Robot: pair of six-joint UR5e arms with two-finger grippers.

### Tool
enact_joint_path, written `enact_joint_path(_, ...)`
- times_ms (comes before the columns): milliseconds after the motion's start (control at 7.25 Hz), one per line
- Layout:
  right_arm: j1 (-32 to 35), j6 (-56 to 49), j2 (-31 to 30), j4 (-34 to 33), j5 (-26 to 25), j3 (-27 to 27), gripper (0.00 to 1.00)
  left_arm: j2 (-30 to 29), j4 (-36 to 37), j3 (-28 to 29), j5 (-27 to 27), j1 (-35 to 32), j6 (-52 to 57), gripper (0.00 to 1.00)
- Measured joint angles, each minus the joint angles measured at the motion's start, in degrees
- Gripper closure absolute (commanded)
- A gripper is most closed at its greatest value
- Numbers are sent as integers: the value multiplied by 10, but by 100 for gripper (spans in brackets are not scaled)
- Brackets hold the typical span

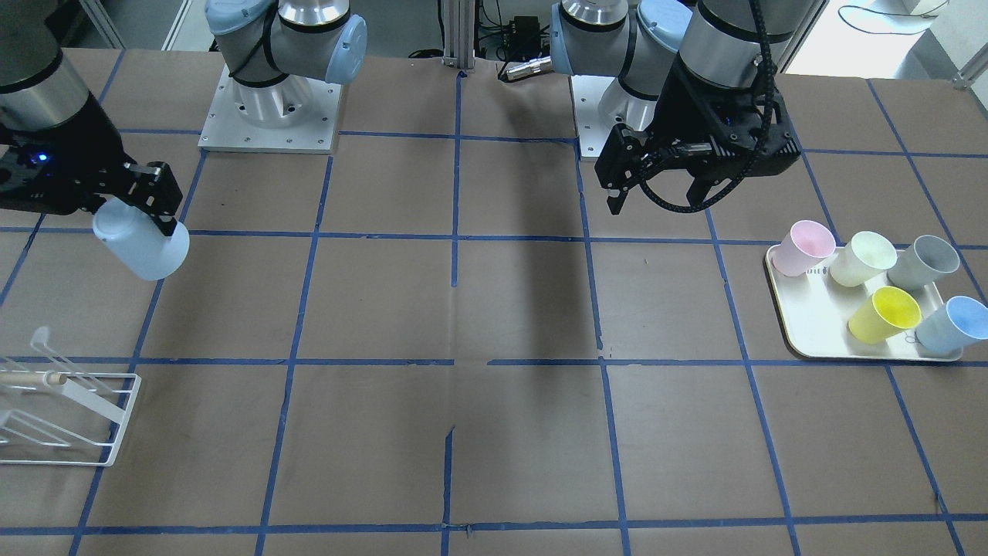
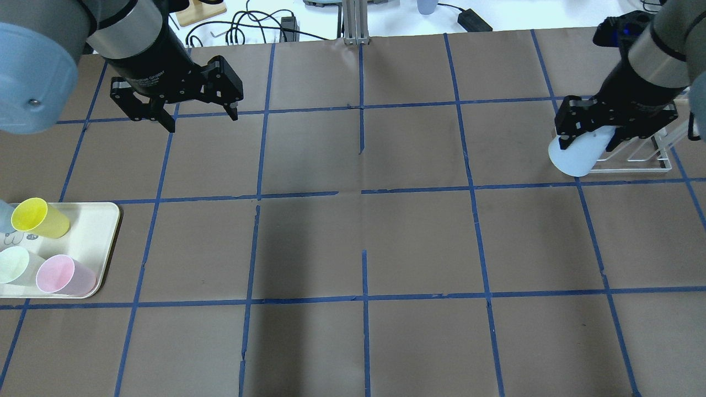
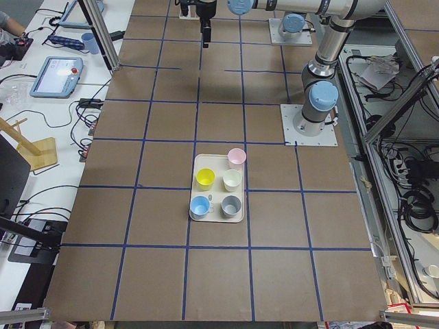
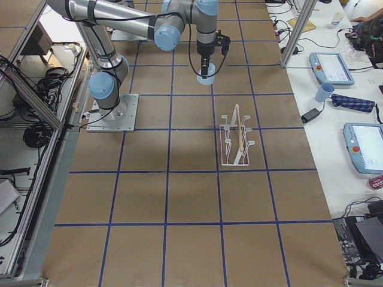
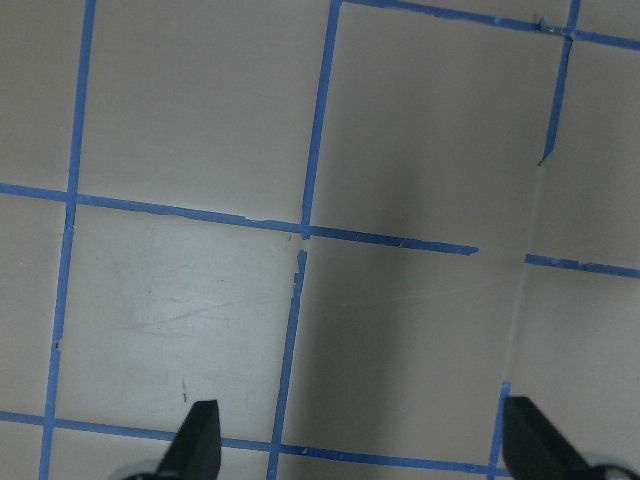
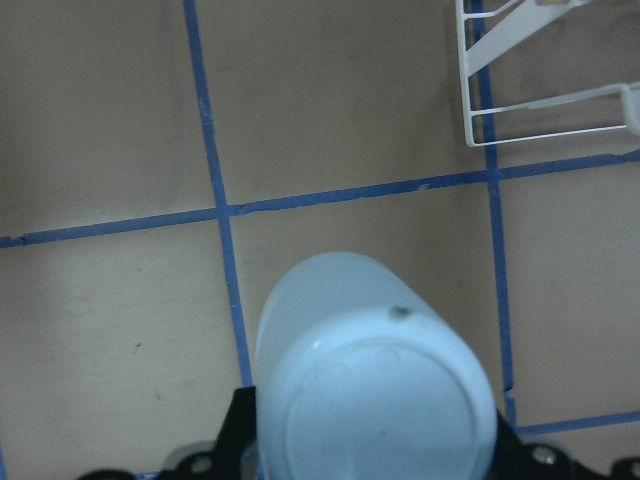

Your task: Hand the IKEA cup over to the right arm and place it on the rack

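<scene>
A brown table [image 1: 494,309] crossed by blue tape lines fills every view. At the upper left of the front-facing view, the right gripper [image 1: 137,220] is clamped on the pale blue cup [image 1: 147,251]. The cup is held tilted and clear of the table. In the right wrist view its closed base [image 6: 375,400] is turned toward the camera, and a black finger [image 6: 240,425] is pressed against each side at the bottom of the frame. In the overhead view the cup [image 2: 576,157] is found at the upper right, with the white wire rack [image 2: 645,160] just behind it in the picture. The right-side view shows the cup [image 4: 206,75] apart from the rack [image 4: 235,143], which stands on the table at mid-frame.

The left gripper [image 2: 203,122] is seen at the upper left of the overhead view, above the table. Its fingers [image 5: 195,440] are spread wide, and nothing is held or touched between them; only tape lines and brown surface are shown in the left wrist view.

A cream tray [image 1: 810,324] lies at the right of the front-facing view. Five cups are carried on it: pink [image 1: 803,247], pale green [image 1: 861,259], grey [image 1: 922,262], yellow [image 1: 884,315] and a second blue one [image 1: 953,324].
</scene>
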Motion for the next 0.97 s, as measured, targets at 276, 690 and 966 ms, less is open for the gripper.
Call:
enact_joint_path(276, -53, -93, 15, -42, -2, 2, 41, 3, 0, 0, 0, 2, 1, 0)
enact_joint_path(690, -85, -150, 50, -97, -3, 3, 43, -1, 9, 1, 0, 4, 29, 0)
enact_joint_path(966, -95, -163, 72, -119, -4, 3, 43, -1, 21, 0, 1, 4, 36, 0)
